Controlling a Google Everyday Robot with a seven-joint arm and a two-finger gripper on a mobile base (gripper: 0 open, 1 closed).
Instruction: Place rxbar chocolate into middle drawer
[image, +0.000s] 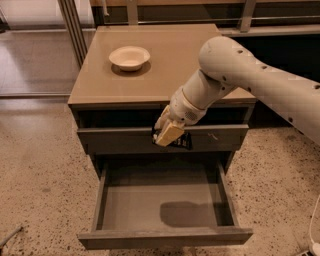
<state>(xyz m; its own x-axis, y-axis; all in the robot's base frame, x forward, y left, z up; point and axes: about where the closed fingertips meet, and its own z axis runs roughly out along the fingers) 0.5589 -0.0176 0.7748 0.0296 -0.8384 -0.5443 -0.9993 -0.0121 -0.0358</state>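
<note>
My gripper (169, 134) hangs in front of the cabinet, level with the scratched upper drawer front (215, 136). Its tan fingers (169, 133) are shut on the rxbar chocolate (181, 142), a small black wrapped bar that shows just below and right of them. The middle drawer (165, 238) is pulled wide open below. Its smooth grey inside holds nothing except the arm's shadow. The gripper and bar are above the drawer's back part, well clear of its floor.
A white bowl (129, 56) sits at the back left of the tan cabinet top (180, 60). My white arm (260, 80) reaches in from the right. Metal posts (74, 25) stand at the left, over speckled floor (40, 180).
</note>
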